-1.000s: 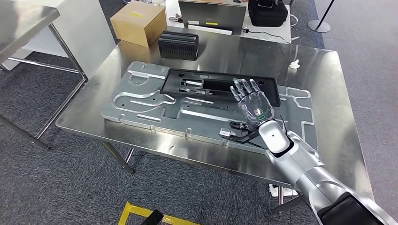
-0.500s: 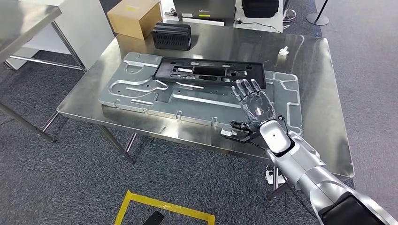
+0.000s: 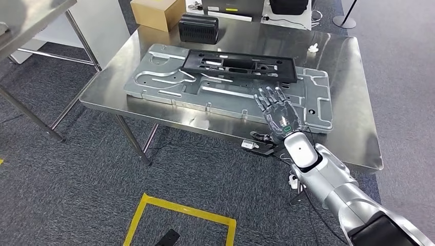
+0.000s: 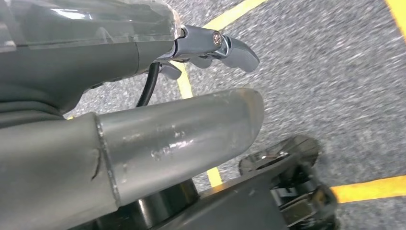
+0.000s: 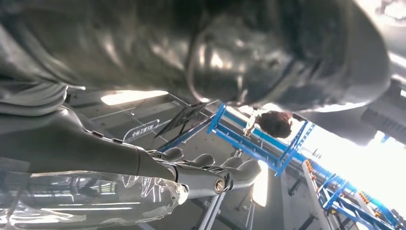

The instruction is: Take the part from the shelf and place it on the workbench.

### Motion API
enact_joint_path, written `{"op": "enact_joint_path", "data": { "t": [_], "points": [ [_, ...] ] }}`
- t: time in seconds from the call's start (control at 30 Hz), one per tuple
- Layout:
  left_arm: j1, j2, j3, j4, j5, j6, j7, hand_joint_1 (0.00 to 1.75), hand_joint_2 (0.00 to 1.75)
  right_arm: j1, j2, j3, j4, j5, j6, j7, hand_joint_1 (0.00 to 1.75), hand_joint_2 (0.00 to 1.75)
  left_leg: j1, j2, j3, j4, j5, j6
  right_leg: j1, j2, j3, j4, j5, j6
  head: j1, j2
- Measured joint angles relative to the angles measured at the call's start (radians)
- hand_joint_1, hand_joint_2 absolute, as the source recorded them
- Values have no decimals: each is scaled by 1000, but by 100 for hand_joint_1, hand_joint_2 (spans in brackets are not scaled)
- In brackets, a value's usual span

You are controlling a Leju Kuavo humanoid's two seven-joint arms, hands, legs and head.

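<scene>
The long black plastic part (image 3: 240,65) lies flat on a large grey metal plate (image 3: 159,82) on the steel workbench (image 3: 349,102). My right hand (image 3: 277,113) hovers over the plate's near right edge, short of the part, with its fingers spread and nothing in it. In the right wrist view the same hand (image 5: 143,167) shows its fingers stretched out and apart against the ceiling lights and a blue frame. My left hand (image 4: 143,96) hangs low over grey carpet with yellow tape lines and holds nothing.
A cardboard box (image 3: 156,11) and a black ribbed box (image 3: 198,28) stand at the workbench's far left. A small white object (image 3: 313,48) lies at the far right. Another steel table (image 3: 31,20) stands to the left. Yellow floor tape (image 3: 179,215) marks the carpet below.
The whole picture has shifted, so the camera moved back from the workbench. My right hand, earlier over the black part, is now nearer the table's front edge, still spread and holding nothing.
</scene>
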Motion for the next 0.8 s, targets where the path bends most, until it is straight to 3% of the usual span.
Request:
{"op": "enact_joint_path", "data": {
  "t": [0.07,0.13,0.2,0.23,0.3,0.37,0.4,0.43,0.47,0.53,0.6,0.63,0.7,0.73,0.77,0.8],
  "points": [
    [0,0,0,0,0,0,0,0,0,-2,1,-2,-1,0,-1,0,0,0,-2,0,-25,14,13,-9,2,1,106,-143,-6,-7,-1,0],
    [0,-1,0,0,0,1,0,0,0,-2,2,-3,-1,0,-1,0,0,0,-5,0,-35,19,28,-21,7,2,159,-232,-37,-17,-1,0],
    [2,-1,0,0,-1,2,0,0,0,1,2,-4,-1,0,-1,0,0,0,-4,-2,-41,18,41,-32,7,0,154,-243,-27,-30,-1,0],
    [3,0,0,0,0,2,0,0,0,2,3,-4,-1,0,-1,0,0,0,-3,-3,-48,26,30,-38,5,-2,146,-244,-16,-39,-1,0],
    [6,0,1,0,0,3,0,0,0,3,4,-4,0,-1,0,0,0,0,0,-6,-73,88,-47,-46,1,-5,121,-248,9,-55,-2,0],
    [7,0,1,0,0,4,0,0,0,4,5,-4,0,-1,0,0,0,0,2,-7,-100,212,-145,-52,3,-5,88,-245,34,-60,-2,0],
    [6,0,1,0,0,4,0,0,0,5,5,-4,0,-2,0,0,0,0,2,-7,-105,266,-165,-54,4,-5,70,-243,47,-59,-3,0],
    [6,0,1,0,0,4,0,0,0,6,5,-4,0,-2,0,0,0,0,2,-7,-99,299,-159,-54,4,-5,52,-241,59,-58,-3,0],
    [6,0,1,0,0,4,0,0,0,8,5,-4,0,-2,-1,0,0,0,2,-7,-78,299,-132,-53,4,-5,34,-237,70,-56,-3,0],
    [5,0,1,0,0,5,0,0,0,9,6,-4,1,-2,-1,0,0,0,2,-7,8,211,-87,-47,5,-6,3,-230,91,-50,-3,0],
    [2,1,1,0,-1,6,0,0,0,8,6,-6,0,-3,-2,0,0,0,-2,-9,106,72,-109,-38,6,-6,-16,-226,111,-41,-2,0],
    [1,1,1,0,-1,6,0,0,0,7,6,-7,0,-4,-2,1,0,0,-5,-10,131,27,-125,-34,6,-6,-19,-228,122,-35,-2,0],
    [1,1,1,0,-1,7,3,0,0,8,5,-9,0,-6,-5,1,0,0,-7,-9,133,-1,-121,-21,6,-6,-23,-238,143,-23,-1,0],
    [2,1,1,0,-1,8,4,0,0,10,4,-9,1,-7,-6,0,0,0,-5,-7,124,-5,-108,-14,5,-5,-27,-237,137,-17,-2,0],
    [3,1,1,0,-2,8,6,0,0,12,3,-9,1,-8,-8,1,0,0,-4,-5,114,-7,-95,-3,5,-4,-36,-221,110,-12,-1,0],
    [4,0,1,0,-2,9,6,0,0,13,2,-10,2,-9,-9,2,0,0,-2,-2,102,-8,-81,5,4,-3,-49,-186,65,-8,0,0]
  ]
}}
